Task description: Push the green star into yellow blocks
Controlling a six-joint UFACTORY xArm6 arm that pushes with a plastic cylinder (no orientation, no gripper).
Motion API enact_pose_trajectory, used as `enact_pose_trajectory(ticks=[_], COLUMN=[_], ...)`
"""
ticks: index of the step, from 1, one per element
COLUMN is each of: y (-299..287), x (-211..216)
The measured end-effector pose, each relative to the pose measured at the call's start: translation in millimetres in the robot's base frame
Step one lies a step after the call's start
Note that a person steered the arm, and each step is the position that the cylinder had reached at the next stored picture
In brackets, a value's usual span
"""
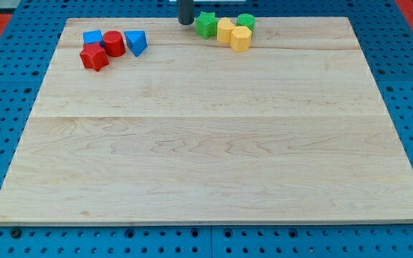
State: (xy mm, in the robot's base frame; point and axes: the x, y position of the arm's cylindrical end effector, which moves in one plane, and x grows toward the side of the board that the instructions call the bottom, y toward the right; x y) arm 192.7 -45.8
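The green star lies near the view's top edge of the wooden board, touching a yellow block on its right. A second yellow block, hexagonal, sits just right and below, touching the first. A green cylinder stands behind the yellow blocks. My tip is at the view's top, just left of the green star, close to it or touching it.
At the view's top left is a cluster: a blue block, a red cylinder, a blue triangular block and a red star. Blue pegboard surrounds the board.
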Motion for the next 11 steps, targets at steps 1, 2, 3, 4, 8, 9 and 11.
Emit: enact_pose_trajectory(ticks=[1,2,3,4,8,9,11], y=[-7.5,-17.6,-19.4,-19.3,30.1,84.9,114.5], x=[-0.2,-0.2,-0.4,-1.0,0.1,13.0,43.9])
